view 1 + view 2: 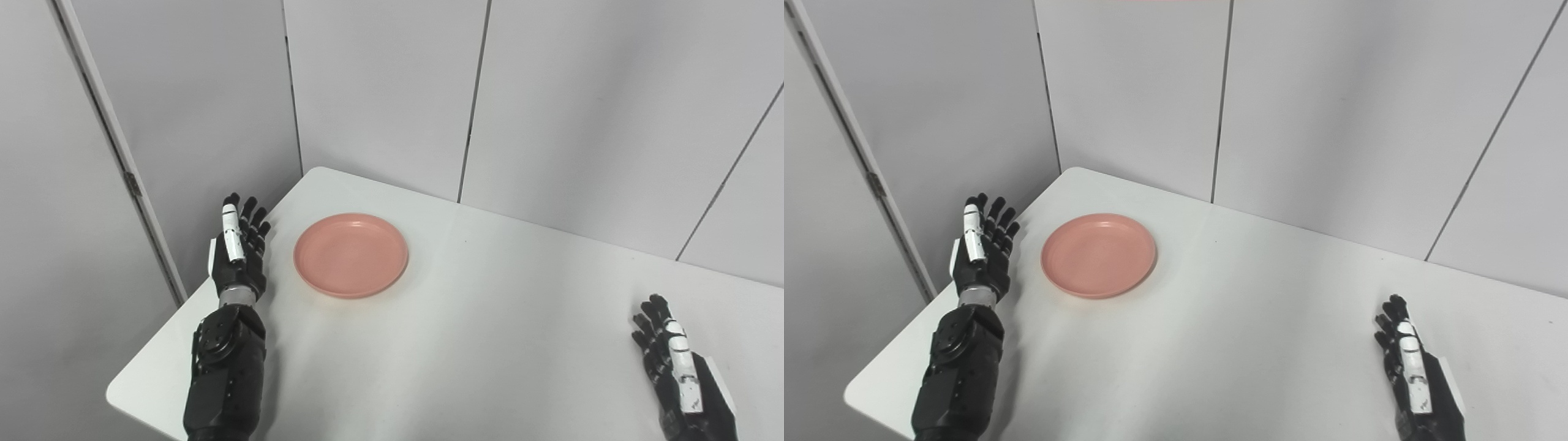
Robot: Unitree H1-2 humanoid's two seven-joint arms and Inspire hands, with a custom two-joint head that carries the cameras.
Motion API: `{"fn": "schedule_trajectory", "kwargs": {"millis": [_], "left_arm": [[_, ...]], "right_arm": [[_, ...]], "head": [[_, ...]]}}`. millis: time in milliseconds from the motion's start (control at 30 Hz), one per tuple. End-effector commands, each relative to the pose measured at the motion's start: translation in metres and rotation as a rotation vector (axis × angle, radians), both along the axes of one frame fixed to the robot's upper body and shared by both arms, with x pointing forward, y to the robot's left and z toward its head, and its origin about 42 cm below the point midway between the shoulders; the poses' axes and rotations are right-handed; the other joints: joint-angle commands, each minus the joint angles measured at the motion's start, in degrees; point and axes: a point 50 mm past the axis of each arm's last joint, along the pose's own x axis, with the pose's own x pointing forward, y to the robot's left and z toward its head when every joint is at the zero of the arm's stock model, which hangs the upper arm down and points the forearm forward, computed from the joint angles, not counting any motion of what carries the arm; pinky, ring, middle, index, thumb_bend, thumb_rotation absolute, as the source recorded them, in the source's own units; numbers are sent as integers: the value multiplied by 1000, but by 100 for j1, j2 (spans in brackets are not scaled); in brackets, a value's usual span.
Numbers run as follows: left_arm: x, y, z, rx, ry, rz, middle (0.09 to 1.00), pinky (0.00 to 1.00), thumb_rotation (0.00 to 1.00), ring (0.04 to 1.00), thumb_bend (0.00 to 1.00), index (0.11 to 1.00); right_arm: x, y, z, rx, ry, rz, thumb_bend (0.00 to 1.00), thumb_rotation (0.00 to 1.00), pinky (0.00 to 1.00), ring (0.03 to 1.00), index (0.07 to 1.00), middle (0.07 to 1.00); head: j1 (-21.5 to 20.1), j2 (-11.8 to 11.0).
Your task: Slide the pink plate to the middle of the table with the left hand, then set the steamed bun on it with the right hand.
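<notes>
The plate [351,255] was a plain salmon pink with no pattern, the table [490,343] was plain white, both the left hand [239,248] and the right hand [680,367] were black with white panels, and the wall panels [380,92] were pale grey with dark seams.

1. The right hand [680,367] is cut off at the wrist by the bottom edge, so its arm is out of view.
2. The left arm [223,380] runs off the bottom edge below the forearm.
3. The worktop [490,343] is cut by the right and bottom edges.
4. The left hand [981,248] shows its palm.
</notes>
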Motion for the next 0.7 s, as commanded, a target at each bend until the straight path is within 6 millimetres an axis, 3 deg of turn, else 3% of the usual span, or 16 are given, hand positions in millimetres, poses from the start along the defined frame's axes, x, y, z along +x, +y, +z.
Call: {"fn": "schedule_trajectory", "kwargs": {"millis": [0, 267, 667], "left_arm": [[12, 5, 19, 25, -61, -22, 951, 956, 1000, 938, 427, 976], [19, 1, 3, 7, -7, -46, 947, 947, 1000, 931, 422, 972], [35, -24, -20, 13, 57, -139, 927, 922, 1000, 916, 419, 949]], "right_arm": [[-14, -11, -23, -19, 110, -30, 156, 1000, 1000, 1000, 1000, 1000], [-14, -12, -25, -22, 107, -29, 146, 1000, 1000, 1000, 1000, 1000], [-15, -8, -24, -24, 105, -18, 159, 1000, 1000, 1000, 1000, 1000]], "head": [[-7, 7], [-28, 17], [-104, 20]]}}
